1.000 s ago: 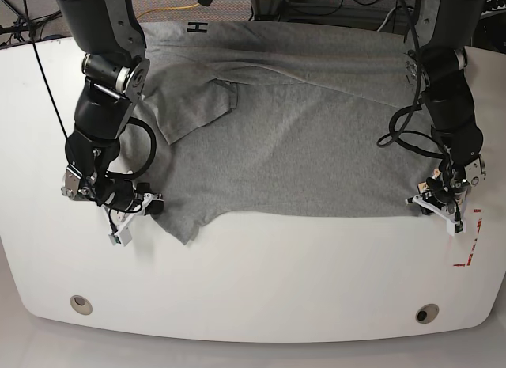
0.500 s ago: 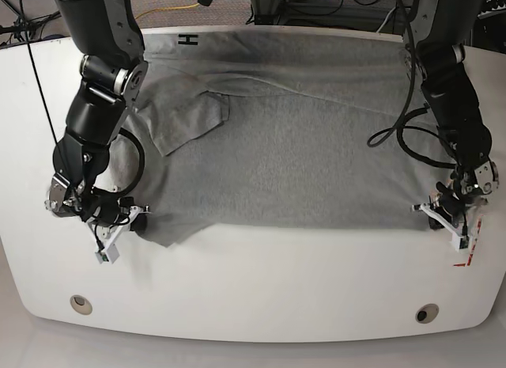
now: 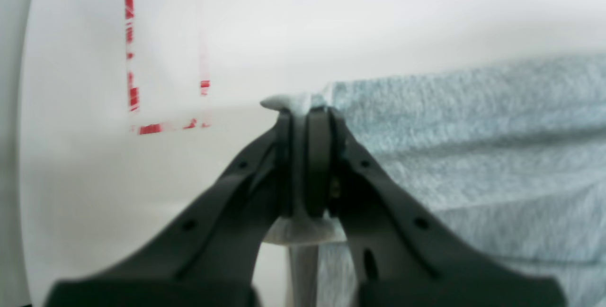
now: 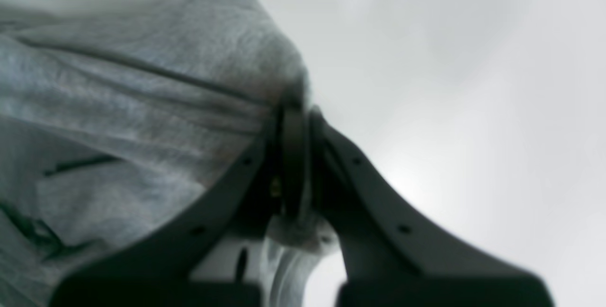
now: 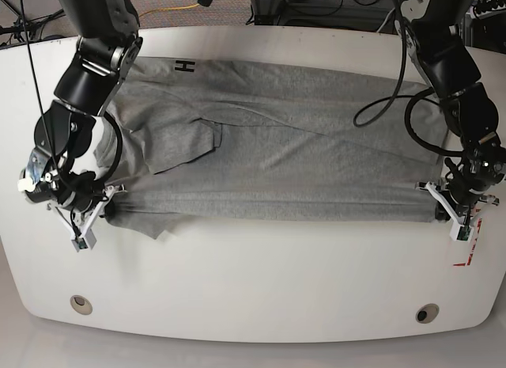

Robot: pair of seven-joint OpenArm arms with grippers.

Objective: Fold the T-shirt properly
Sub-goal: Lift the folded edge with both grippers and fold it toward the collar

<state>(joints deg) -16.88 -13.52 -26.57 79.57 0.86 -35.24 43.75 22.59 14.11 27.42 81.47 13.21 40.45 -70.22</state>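
T-shirt [image 5: 292, 158] long axis crosswise on table [image 5: 253, 281]; lettered edge farthest back

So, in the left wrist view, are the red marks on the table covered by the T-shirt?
No, the red marks lie on bare table, apart from the T-shirt.

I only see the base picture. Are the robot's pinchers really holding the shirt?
Observer: Yes. The left wrist view shows the left gripper shut on a corner of the T-shirt.
Operator: And the other pincher?
Observer: The right wrist view shows the right gripper shut on bunched cloth at the shirt's edge.
Operator: What is the red thing?
Observer: In the left wrist view, it is worn red markings outlining a box on the white table, beside the held corner.
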